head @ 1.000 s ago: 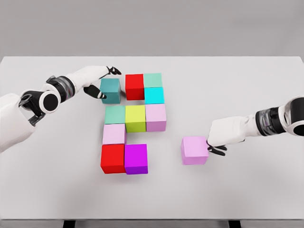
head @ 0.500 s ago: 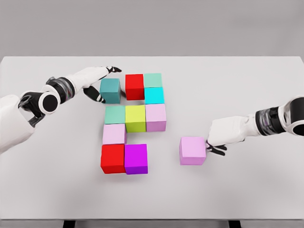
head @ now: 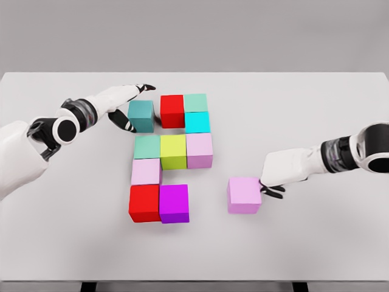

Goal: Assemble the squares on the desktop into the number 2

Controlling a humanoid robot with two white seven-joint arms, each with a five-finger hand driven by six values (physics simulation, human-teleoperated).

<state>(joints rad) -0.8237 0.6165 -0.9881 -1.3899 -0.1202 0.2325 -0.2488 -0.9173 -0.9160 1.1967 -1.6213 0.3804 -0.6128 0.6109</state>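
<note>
Several coloured cubes sit on the white table [head: 316,109]. A red cube [head: 172,111], a mint cube [head: 196,102] and a cyan cube [head: 197,122] form the top group. Below lie a green-teal cube [head: 147,146], a yellow-green cube [head: 173,151], a lilac cube [head: 199,149], a pale pink cube [head: 146,171], a second red cube [head: 144,202] and a magenta cube [head: 174,203]. My left hand [head: 129,106] is open, its fingers spread against the left side of a teal cube [head: 141,115]. My right hand [head: 275,180] is open, resting against the right side of a loose pink cube [head: 244,194].
A narrow gap separates the teal cube from the red cube. The loose pink cube lies about one cube's width to the right of the magenta cube. The table's front edge [head: 194,281] runs along the bottom.
The right hand has slid left, pushing the loose pink cube a little toward the magenta cube. The left hand has stayed by the teal cube, its fingers shifting slightly.
</note>
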